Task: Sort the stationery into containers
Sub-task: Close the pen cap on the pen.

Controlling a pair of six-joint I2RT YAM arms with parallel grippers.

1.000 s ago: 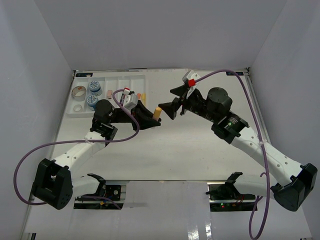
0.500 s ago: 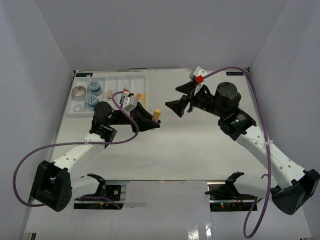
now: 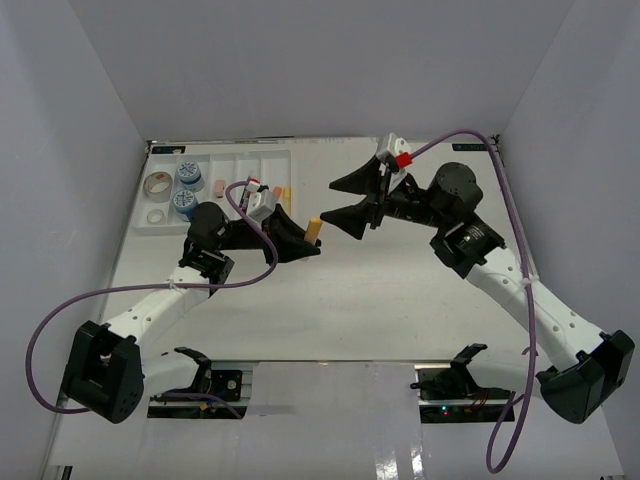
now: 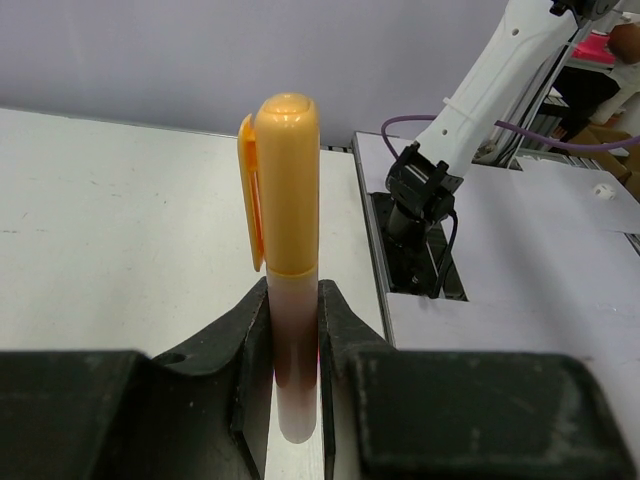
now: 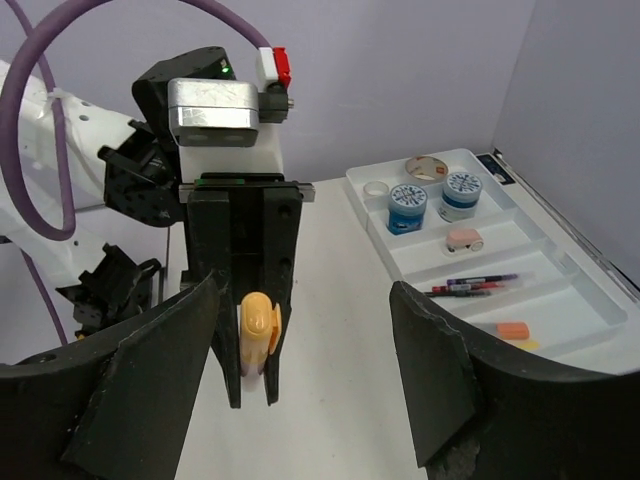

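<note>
pale walls close in a white tabletop, and the white tray (image 3: 250, 165) sits at its far left. one orange marker (image 4: 287, 200) is in play: the left gripper (image 3: 305, 240) is clamped tight on its barrel, holding it in the air just off the tray's right end, capped end poking out past the fingertips. the marker's long axis runs roughly upright, cap end up, and the right gripper (image 3: 332, 198) faces it from farther out with jaws spread wide around nothing, close to the cap but apart from it. the left arm is plainly nearer the tray, so the drop looks like its job. in the tray: two blue-white tubs (image 5: 407, 209), two tape rolls (image 5: 427, 167), one pink eraser (image 5: 465, 238), a small bunch of pens (image 5: 470, 286) too thin to count, and one orange piece (image 5: 512, 328).
</note>
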